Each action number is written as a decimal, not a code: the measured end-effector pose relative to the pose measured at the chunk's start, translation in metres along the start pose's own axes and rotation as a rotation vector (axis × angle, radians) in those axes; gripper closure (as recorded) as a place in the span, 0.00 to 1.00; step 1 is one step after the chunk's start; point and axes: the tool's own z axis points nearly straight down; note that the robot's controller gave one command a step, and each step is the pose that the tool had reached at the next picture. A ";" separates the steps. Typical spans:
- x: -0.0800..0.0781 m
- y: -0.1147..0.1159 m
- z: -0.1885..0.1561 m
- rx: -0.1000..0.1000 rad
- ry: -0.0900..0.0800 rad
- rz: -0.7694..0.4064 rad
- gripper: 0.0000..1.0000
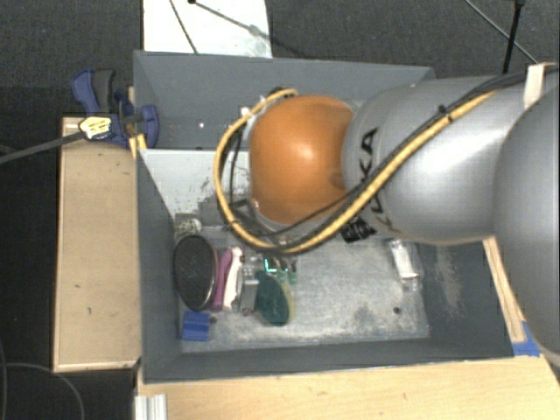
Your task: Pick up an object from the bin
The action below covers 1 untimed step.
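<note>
— What are you hovering over?
— The dark green lump, lying toward the bin's lower left, beside a pink-and-white pack and a black oval.
— Jaws open?
— I cannot tell. I'm reaching straight down, so my orange cover is hiding them.

The arm was a thick, smooth silver-grey tube with black KUKA lettering near its wrist. A glossy orange domed cover capped the wrist. A yellow cable, paired with a black one, ran along the arm and looped round the cover.
</note>
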 end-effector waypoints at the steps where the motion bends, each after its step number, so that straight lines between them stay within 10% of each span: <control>1: -0.006 -0.115 0.095 0.005 -0.001 0.012 0.00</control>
